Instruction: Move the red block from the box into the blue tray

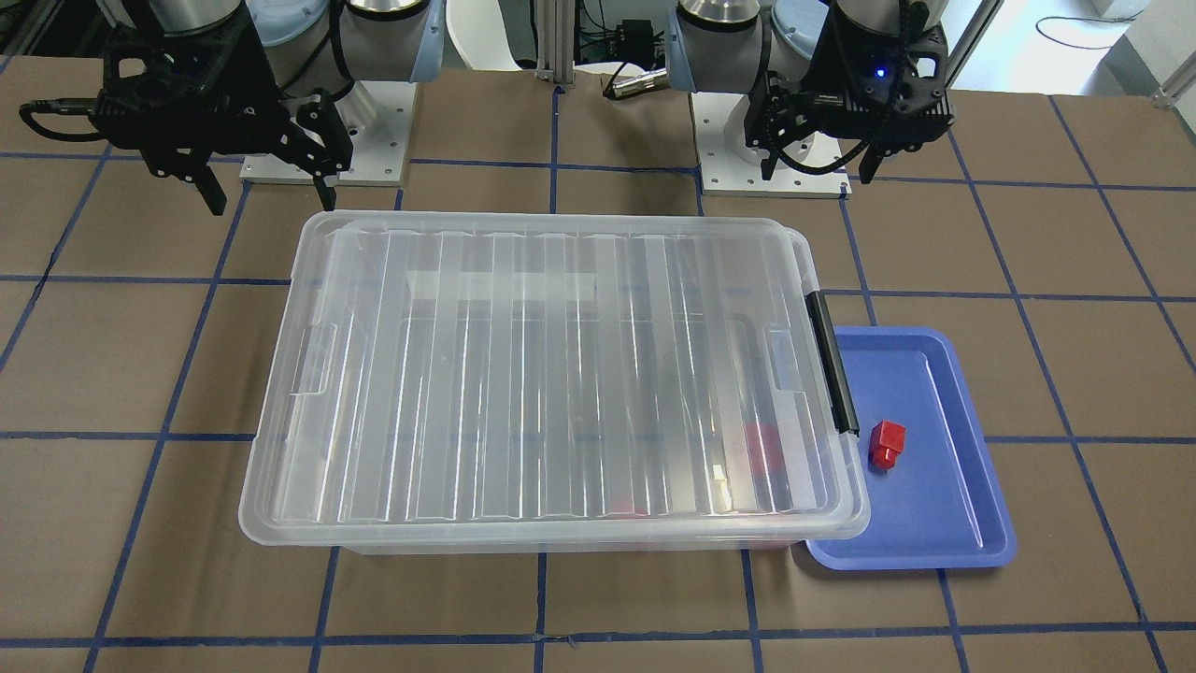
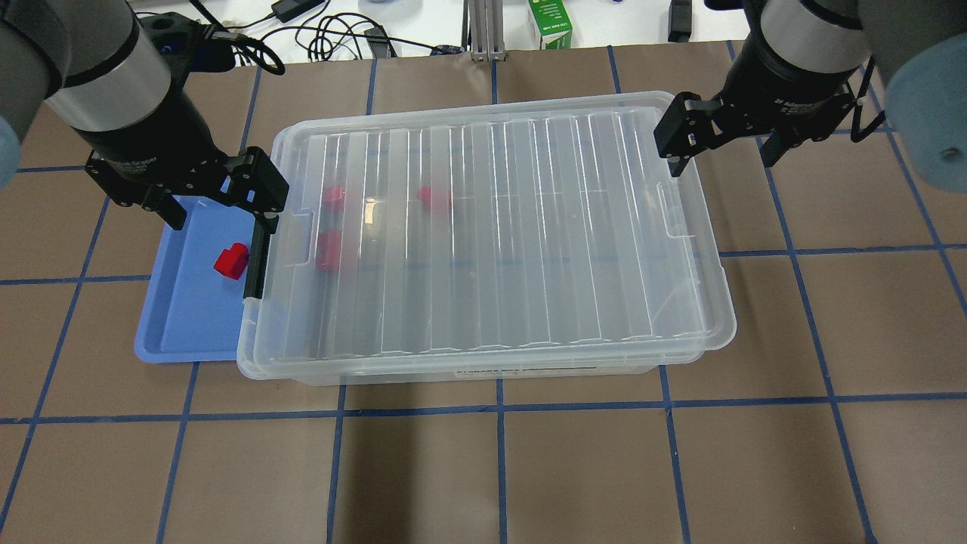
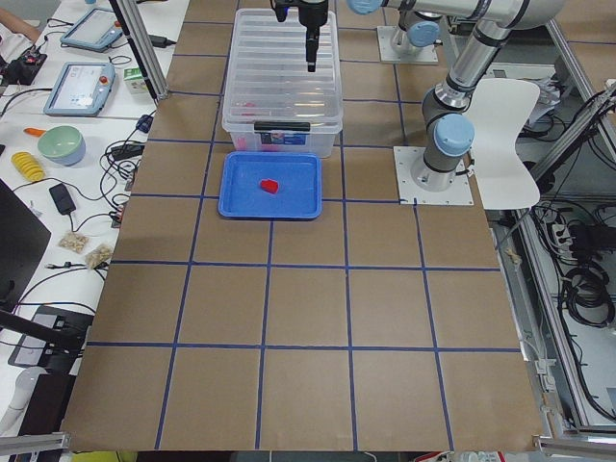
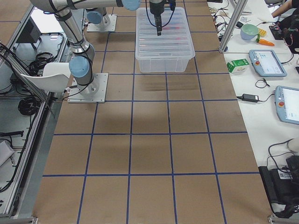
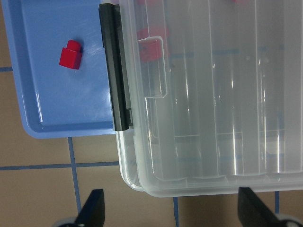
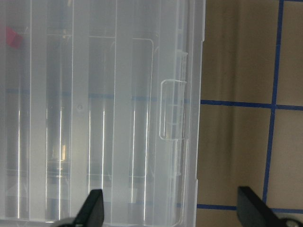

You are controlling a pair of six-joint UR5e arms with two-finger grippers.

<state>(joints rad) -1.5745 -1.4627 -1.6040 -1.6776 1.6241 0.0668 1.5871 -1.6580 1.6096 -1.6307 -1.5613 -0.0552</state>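
The red block (image 1: pixel 887 443) lies in the blue tray (image 1: pixel 934 509), near the box's black clip handle (image 1: pixel 833 360). It also shows in the overhead view (image 2: pixel 230 261) and the left wrist view (image 5: pixel 70 54). The blue tray (image 2: pixel 185 317) sits against the short end of the box (image 2: pixel 491 234), whose ribbed clear lid is on. My left gripper (image 2: pixel 221 219) is open and empty, above the tray's near end and the handle. My right gripper (image 2: pixel 721 159) is open and empty, above the box's opposite end.
Several other red pieces (image 2: pixel 333 196) show blurred through the lid at the tray end of the box. A green carton (image 2: pixel 550 23) and cables lie past the table's far edge. The arm base plates (image 1: pixel 327 150) stand behind the box.
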